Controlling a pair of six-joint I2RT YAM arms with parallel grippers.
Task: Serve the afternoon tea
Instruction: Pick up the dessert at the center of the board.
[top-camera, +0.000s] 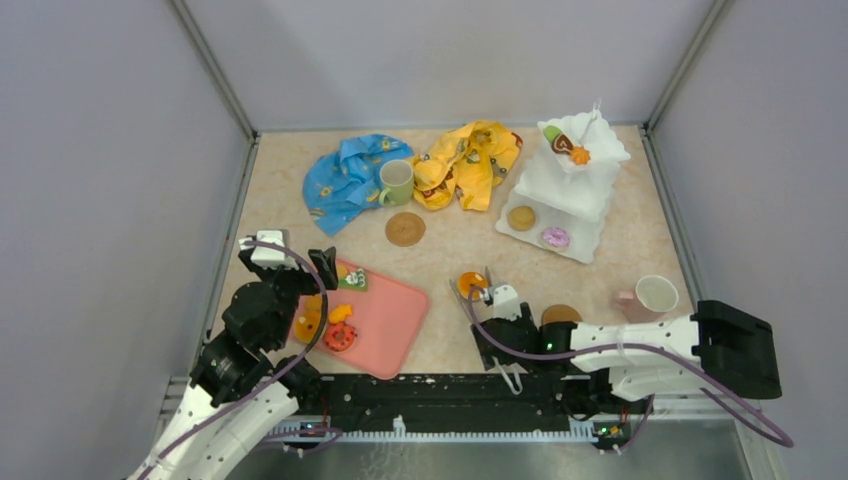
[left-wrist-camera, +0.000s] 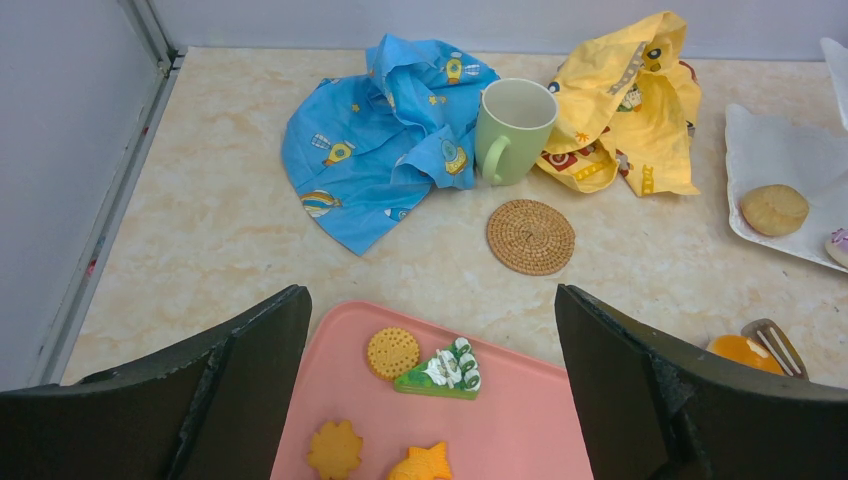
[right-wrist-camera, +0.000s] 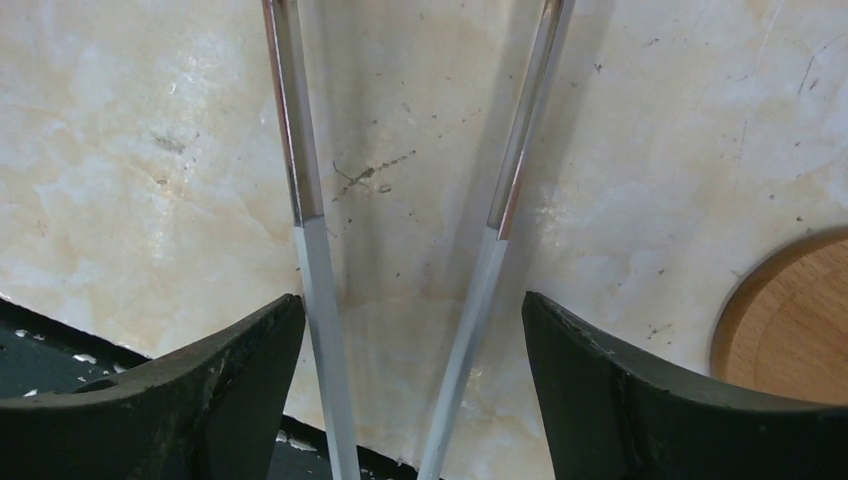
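My left gripper (top-camera: 298, 272) (left-wrist-camera: 430, 300) hangs open over the far edge of the pink tray (top-camera: 392, 325). On the tray lie a round biscuit (left-wrist-camera: 392, 352), a green cake slice (left-wrist-camera: 440, 372) and other small pastries (top-camera: 338, 334). My right gripper (top-camera: 497, 345) (right-wrist-camera: 410, 300) points down near the front edge, open. The two arms of metal tongs (right-wrist-camera: 300, 170) run between its fingers, and the right arm stands clear of its finger. The tong tips lie by an orange pastry (top-camera: 472, 284). The white stand (top-camera: 575, 195) carries a cookie (top-camera: 521, 217) and a pink donut (top-camera: 555, 237).
A pale green mug (top-camera: 396, 182) stands between a blue cloth (top-camera: 345, 180) and a yellow cloth (top-camera: 470, 160), with a coaster (top-camera: 405, 229) in front of it. A second coaster (top-camera: 560, 315) (right-wrist-camera: 795, 320) lies right of my right gripper. The pink mug (top-camera: 655, 295) is at the right.
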